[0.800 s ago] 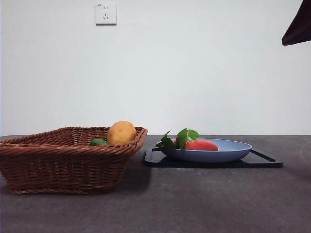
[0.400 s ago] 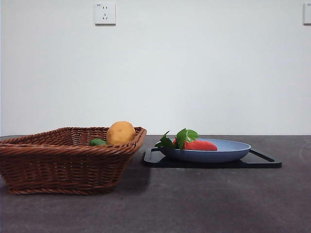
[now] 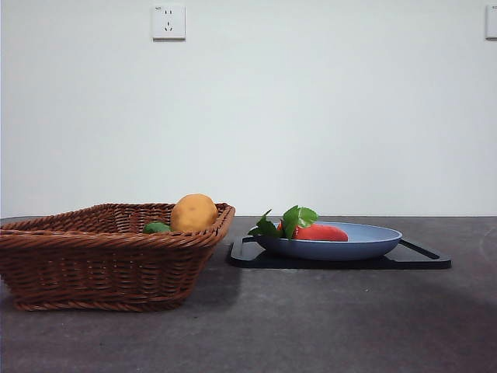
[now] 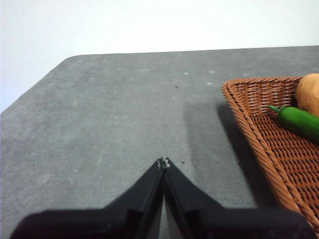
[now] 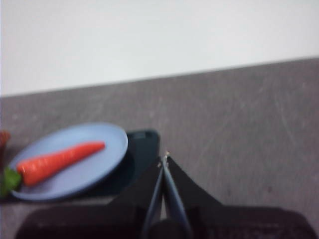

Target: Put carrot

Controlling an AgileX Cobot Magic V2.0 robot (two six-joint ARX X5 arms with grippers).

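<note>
The carrot [image 3: 320,232], reddish-orange with green leaves [image 3: 289,221] at one end, lies on a blue plate [image 3: 365,242] that stands on a black tray [image 3: 423,256]. It also shows in the right wrist view [image 5: 57,162], on the plate [image 5: 94,144]. My right gripper [image 5: 164,159] is shut and empty, up and off to the side of the plate. My left gripper [image 4: 163,162] is shut and empty over bare table beside the wicker basket [image 4: 269,144]. Neither gripper shows in the front view.
The brown wicker basket [image 3: 93,256] stands left of the tray and holds a round yellow-orange lump [image 3: 194,213] and a small green item [image 3: 157,228]. The green item shows in the left wrist view [image 4: 298,121] too. A white wall stands behind the dark grey table.
A dark arm tip at the top right corner of the front view has gone out of view. The carrot, plate and basket have not moved.
</note>
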